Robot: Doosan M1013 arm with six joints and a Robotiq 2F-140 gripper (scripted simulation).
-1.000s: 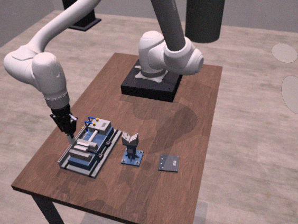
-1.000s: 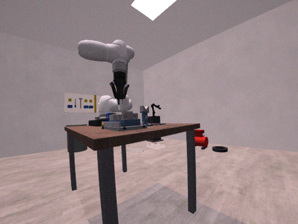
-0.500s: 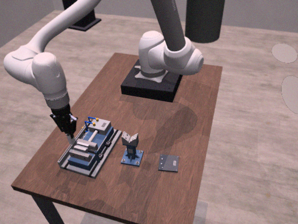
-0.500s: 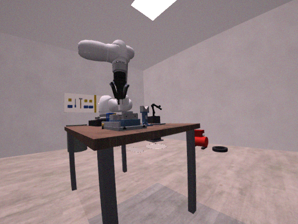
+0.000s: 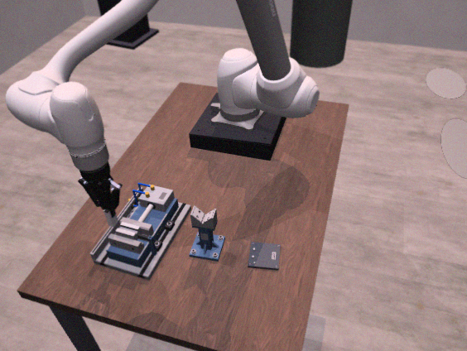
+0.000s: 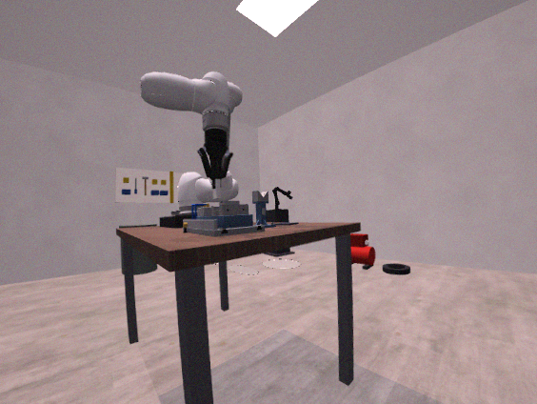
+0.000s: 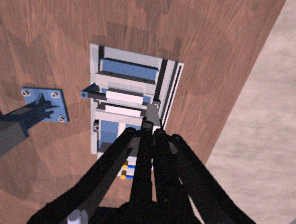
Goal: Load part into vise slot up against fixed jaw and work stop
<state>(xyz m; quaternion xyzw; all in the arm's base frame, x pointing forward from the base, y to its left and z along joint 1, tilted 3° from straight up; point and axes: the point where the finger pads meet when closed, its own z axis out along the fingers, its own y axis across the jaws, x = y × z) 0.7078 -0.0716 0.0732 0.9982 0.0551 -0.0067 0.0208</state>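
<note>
The vise stands at the table's front left, with its air cylinder [image 5: 155,198] at the far end. A light grey block, which I take for the part [image 7: 125,95], lies between the jaws. In the wrist view the work stop [image 7: 90,93] points at its left end. The infeed plate [image 5: 265,255] at the front right carries no block. My gripper [image 5: 111,217] is shut with nothing between the fingers. Its tips [image 7: 147,124] hang low at the vise's end opposite the work stop. I cannot tell if they touch anything.
The V-block [image 5: 204,219] on its blue base stands between the vise and the infeed plate. The arm's black base [image 5: 238,132] sits at the back of the table. The table's left edge runs close beside the vise.
</note>
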